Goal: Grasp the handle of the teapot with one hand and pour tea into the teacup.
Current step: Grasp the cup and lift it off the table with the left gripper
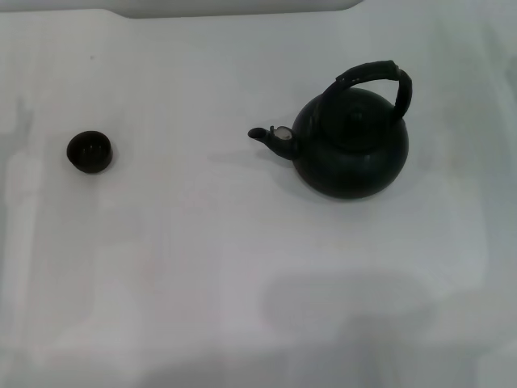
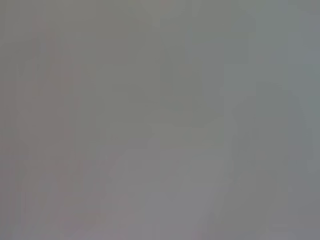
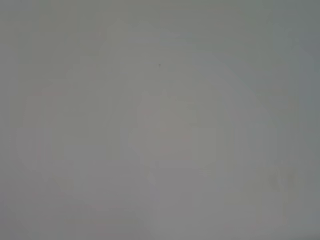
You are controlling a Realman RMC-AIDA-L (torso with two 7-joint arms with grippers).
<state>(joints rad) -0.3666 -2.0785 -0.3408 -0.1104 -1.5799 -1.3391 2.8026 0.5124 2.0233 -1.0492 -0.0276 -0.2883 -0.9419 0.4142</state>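
Observation:
The round matte black teapot (image 1: 350, 147) stands upright on the white table, right of centre in the head view. Its short spout (image 1: 270, 138) with a small silvery cap points left. Its black arched handle (image 1: 376, 75) loops over the top. The tiny black teacup (image 1: 89, 151) sits far to the left, well apart from the teapot. No tea shows. Neither gripper nor arm appears in the head view. Both wrist views show only plain grey-white surface.
The white table (image 1: 242, 267) stretches around both objects. Its far edge runs along the top of the head view (image 1: 242, 10). Soft shadows lie on the near part of the table (image 1: 347, 307).

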